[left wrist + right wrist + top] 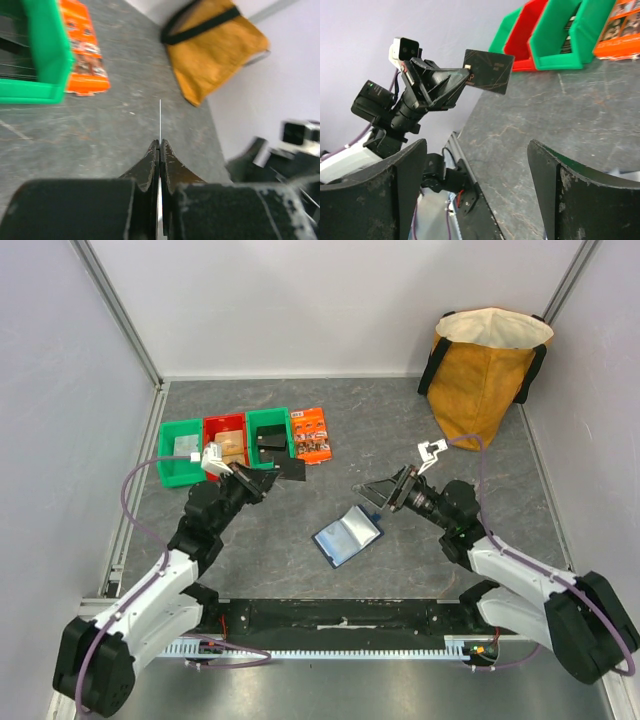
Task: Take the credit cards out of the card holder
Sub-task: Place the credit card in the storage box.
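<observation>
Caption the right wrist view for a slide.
Left gripper pinches a dark card above the table, framed by the open right gripper, bins behind.

1. The credit card (489,71) pinched in the left gripper (466,79): dark, smooth plastic with a faint sheen.
2. The table (125,130) beneath that gripper: grey, mottled, matt, stone-like.
3. The bag (215,55) ahead-right of it: mustard woven cloth.
4. The green bin (42,55) ahead-left: glossy plastic.

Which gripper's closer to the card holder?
Right. The right gripper, open, is just past the card holder; left gripper, shut on a dark card, is farther off toward the bins.
</observation>
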Tool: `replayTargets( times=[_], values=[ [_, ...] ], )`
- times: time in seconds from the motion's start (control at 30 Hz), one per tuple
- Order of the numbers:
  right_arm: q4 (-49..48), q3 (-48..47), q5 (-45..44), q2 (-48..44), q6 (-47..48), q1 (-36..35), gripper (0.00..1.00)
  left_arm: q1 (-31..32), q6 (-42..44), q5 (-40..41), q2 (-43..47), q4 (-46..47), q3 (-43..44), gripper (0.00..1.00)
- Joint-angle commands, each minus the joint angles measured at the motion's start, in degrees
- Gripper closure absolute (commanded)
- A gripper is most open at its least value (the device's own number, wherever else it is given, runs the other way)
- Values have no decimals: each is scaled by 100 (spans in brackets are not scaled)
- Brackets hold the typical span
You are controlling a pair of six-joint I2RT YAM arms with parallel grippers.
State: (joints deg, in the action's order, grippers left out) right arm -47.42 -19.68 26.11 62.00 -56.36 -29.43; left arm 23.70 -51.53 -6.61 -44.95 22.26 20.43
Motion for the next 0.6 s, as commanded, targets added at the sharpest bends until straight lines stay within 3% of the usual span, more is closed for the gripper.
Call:
replayTargets(
  times=[0.0, 0.3, 0.57],
  values=[
    [1102, -89, -317, -425, 722, 130, 11, -331, 441, 634, -575, 120, 348, 98],
    [1964, -158, -369, -899, 1320, 253, 10, -1157, 732, 987, -2165, 577, 1050, 98],
    [2246, -247, -282, -962, 1645, 333, 10, -1342, 943, 890, -3774, 1113, 1999, 98]
  ],
)
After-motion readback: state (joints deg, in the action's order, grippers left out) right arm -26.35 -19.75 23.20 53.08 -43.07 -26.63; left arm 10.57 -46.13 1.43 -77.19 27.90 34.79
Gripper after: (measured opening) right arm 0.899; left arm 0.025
